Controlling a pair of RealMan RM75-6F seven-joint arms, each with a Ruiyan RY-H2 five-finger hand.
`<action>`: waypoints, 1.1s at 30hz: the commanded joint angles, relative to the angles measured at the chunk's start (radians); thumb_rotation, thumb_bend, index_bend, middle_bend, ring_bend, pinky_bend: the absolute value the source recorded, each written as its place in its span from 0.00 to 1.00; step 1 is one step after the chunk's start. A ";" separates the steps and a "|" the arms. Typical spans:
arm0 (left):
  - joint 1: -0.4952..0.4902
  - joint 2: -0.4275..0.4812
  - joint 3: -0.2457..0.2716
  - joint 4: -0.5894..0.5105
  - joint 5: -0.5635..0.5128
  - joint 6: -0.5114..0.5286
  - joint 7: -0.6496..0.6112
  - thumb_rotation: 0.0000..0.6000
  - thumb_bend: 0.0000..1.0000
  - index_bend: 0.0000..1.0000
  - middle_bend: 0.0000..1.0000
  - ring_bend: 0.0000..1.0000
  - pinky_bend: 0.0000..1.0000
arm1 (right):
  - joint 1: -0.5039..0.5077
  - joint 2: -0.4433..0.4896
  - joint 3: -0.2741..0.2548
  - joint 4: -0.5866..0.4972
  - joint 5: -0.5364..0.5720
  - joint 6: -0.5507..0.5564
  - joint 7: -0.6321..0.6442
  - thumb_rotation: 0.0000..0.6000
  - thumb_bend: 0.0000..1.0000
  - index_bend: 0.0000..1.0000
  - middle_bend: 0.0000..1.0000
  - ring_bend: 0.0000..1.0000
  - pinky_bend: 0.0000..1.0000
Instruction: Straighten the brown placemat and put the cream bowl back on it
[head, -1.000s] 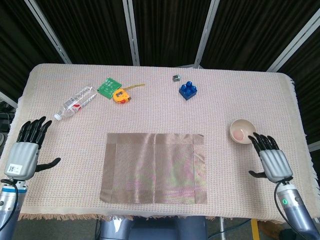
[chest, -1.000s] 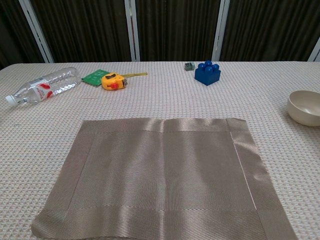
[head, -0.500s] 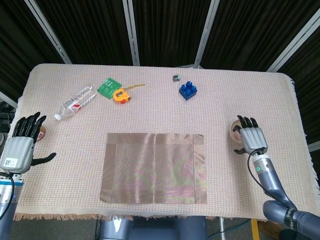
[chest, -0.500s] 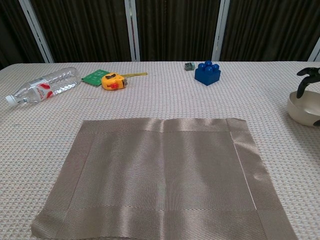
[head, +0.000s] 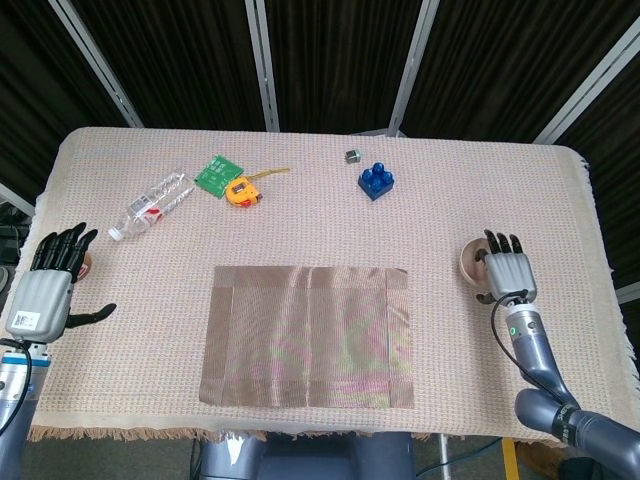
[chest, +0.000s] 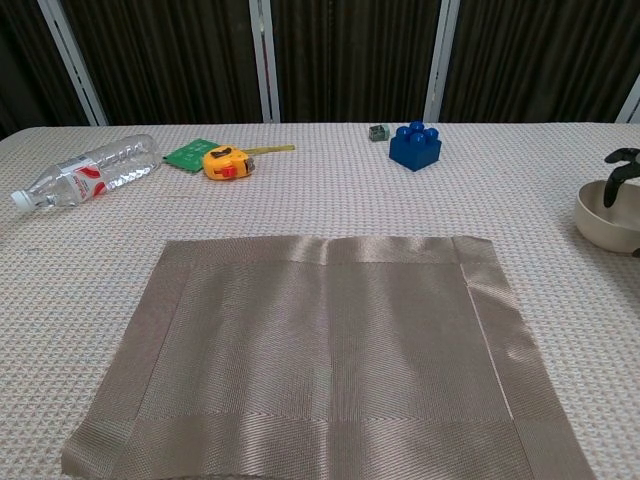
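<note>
- Table (head: 520, 180) under a woven cloth, one hand at each side.
- Brown placemat (head: 308, 335) lies flat and squared up, between the two hands and well apart from each.
- Left hand (head: 42, 292) at the left edge, fingers spread, holding nothing.
- Right hand (head: 508, 272) is over the cream bowl (head: 468, 260), back up; a fingertip (chest: 612, 188) dips over the rim in the chest view. Can't tell if it actually grips, as the hand hides most of the bowl.
- Clear bottle (head: 150, 203) lies on its side, beyond the left hand.
- Blue block (head: 376, 180), yellow tape measure (head: 242, 190), green board (head: 217, 172) sit far from both hands.
</note>
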 joint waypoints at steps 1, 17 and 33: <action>0.002 0.000 0.000 -0.001 0.001 -0.002 -0.001 1.00 0.00 0.00 0.00 0.00 0.00 | 0.002 -0.010 -0.002 0.027 0.012 -0.013 0.008 1.00 0.12 0.37 0.00 0.00 0.00; 0.010 -0.008 -0.011 0.005 0.007 -0.010 -0.002 1.00 0.00 0.00 0.00 0.00 0.00 | -0.015 -0.086 -0.033 0.174 -0.148 0.044 0.205 1.00 0.40 0.67 0.00 0.00 0.00; 0.020 0.018 -0.009 -0.013 0.039 -0.020 -0.047 1.00 0.00 0.00 0.00 0.00 0.00 | -0.025 0.083 -0.113 -0.221 -0.497 0.254 0.263 1.00 0.40 0.67 0.00 0.00 0.00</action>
